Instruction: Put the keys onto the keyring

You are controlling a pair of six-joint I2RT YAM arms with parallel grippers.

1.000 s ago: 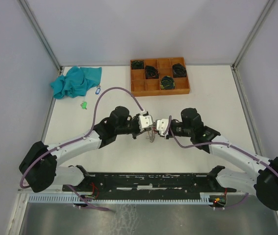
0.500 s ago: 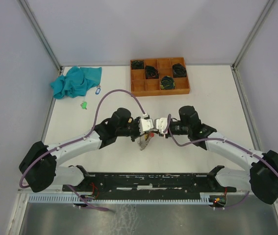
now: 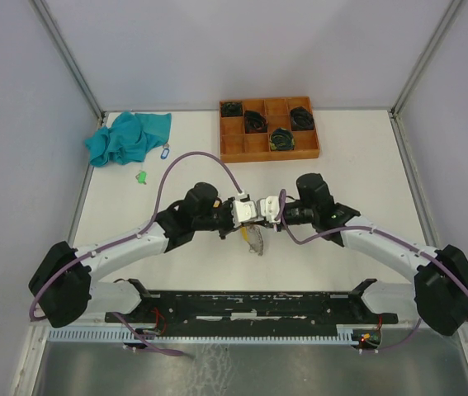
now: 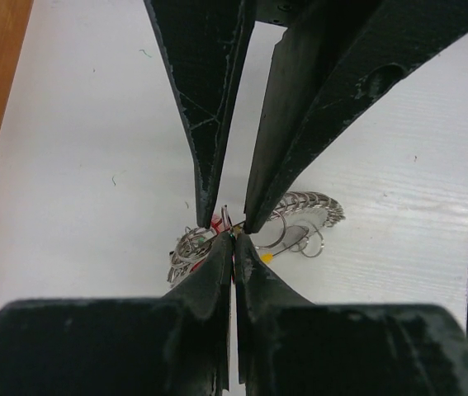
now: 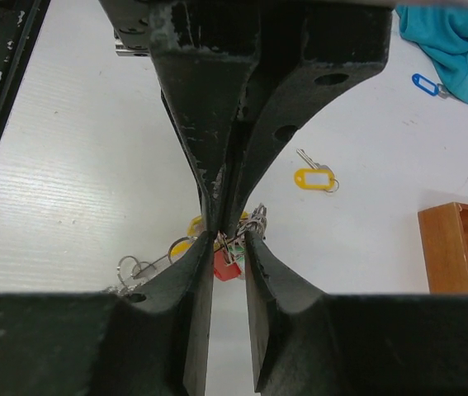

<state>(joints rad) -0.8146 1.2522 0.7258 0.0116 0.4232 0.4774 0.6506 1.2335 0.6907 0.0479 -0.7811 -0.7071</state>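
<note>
Fingers (image 4: 209,280) of my L gripper (image 4: 234,247) pinch keyring (image 4: 191,246), R gripper (image 5: 229,241) tips a slit apart astride it; loose yellow-tag key (image 5: 314,178) lies flat beyond keyring, prob. nearer my L arm.

White left arm (image 3: 126,246) and right arm (image 3: 386,245), black joints, a purple cable (image 3: 192,150) trailing off each, scuffed black fingers (image 4: 209,82)

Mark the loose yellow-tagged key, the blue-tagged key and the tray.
yellow-tagged key (image 5: 314,178): right wrist view, on its yellow tag.
blue-tagged key (image 5: 423,82): right wrist view, on its blue tag.
tray (image 3: 254,155): top view, on its near wall.
</note>
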